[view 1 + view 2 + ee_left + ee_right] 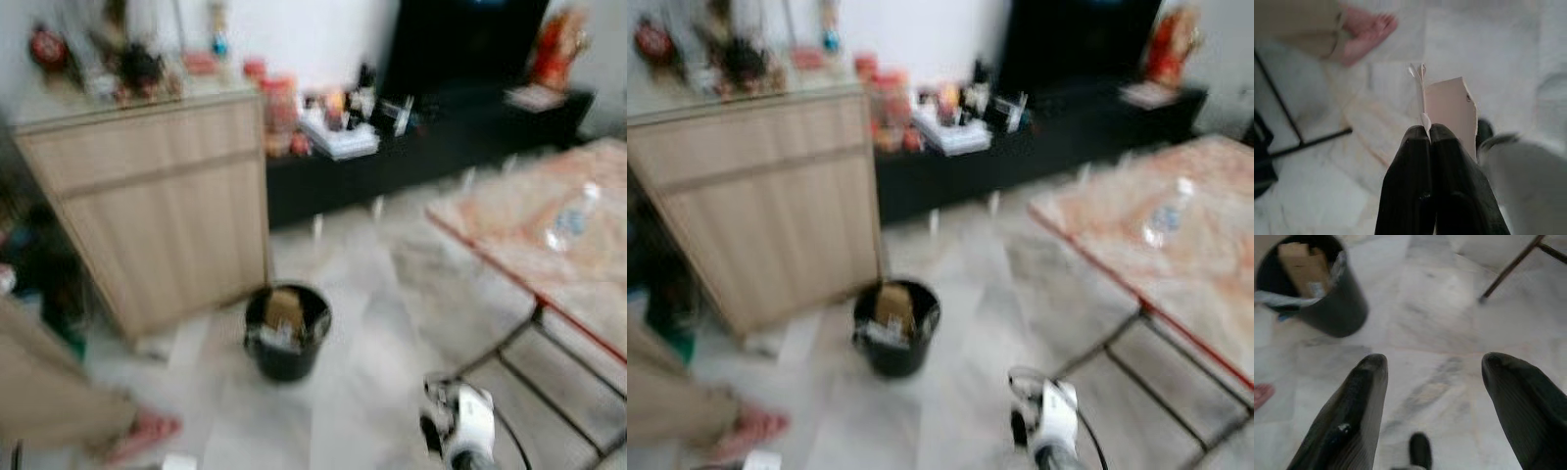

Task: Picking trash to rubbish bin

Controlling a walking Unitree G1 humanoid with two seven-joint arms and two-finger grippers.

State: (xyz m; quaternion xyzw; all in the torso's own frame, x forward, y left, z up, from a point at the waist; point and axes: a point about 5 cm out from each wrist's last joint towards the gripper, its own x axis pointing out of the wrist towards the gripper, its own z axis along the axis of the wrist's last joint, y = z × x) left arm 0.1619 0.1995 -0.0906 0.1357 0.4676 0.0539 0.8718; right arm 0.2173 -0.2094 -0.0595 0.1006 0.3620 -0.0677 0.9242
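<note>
The left gripper (1429,133) pinches a torn paper scrap (1449,110) over marble floor (1488,44); the right gripper (1432,364) is spread near the round black bin (1332,308).

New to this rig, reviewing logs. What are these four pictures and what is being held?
It is a walking humanoid robot with two arms, each ending in a pincer of two black fingers. The two wide, blurred pictures come from its head camera, looking down at a marble floor. A black rubbish bin stands there beside a wooden cabinet, with cardboard inside it. A marble-topped table at right carries a plastic bottle. A person's foot shows at lower left. The other two pictures look along each pincer. The left pincer is shut on a torn paper scrap. The right pincer is open and holds nothing, above the floor near the bin.
</note>
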